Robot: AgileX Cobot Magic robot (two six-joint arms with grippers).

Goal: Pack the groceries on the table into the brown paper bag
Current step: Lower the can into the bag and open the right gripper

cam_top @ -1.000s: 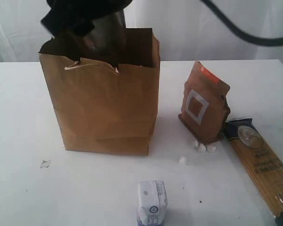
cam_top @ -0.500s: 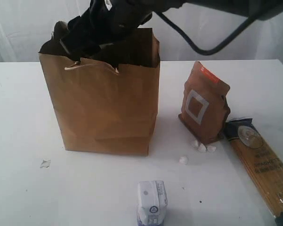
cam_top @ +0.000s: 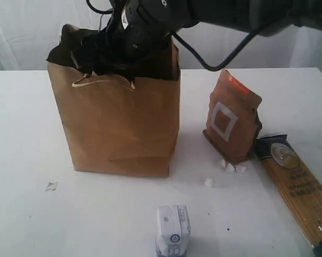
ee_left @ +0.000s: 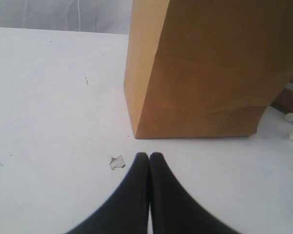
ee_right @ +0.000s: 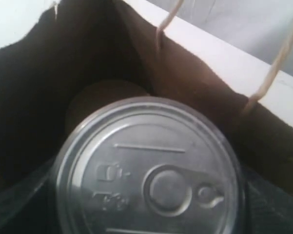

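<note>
Your right gripper point(cam_top: 103, 54) has the pull-tab can point(ee_right: 148, 180) down in the mouth of the brown paper bag point(cam_top: 120, 123).

Starting left of the bag, your left gripper point(ee_left: 149, 157) hangs over the table point(cam_top: 21, 134) near the bag's bottom corner. Its fingers are pressed together on nothing, and a small white scrap point(ee_left: 117, 162) lies just beside their tips. The bag stands upright with its torn rim open. At that rim your right gripper's jaws are spread wide around the can's sides and hold it lid-up, above the bag's dark inside. In front of the bag stands the small white carton point(cam_top: 172, 229). To the bag's right the brown pouch with white square point(cam_top: 231, 118) stands upright, with white crumbs point(cam_top: 230, 167) at its foot. Farther right of the bag lies the spaghetti pack point(cam_top: 297, 190), its far end touching the pouch's base.
</note>
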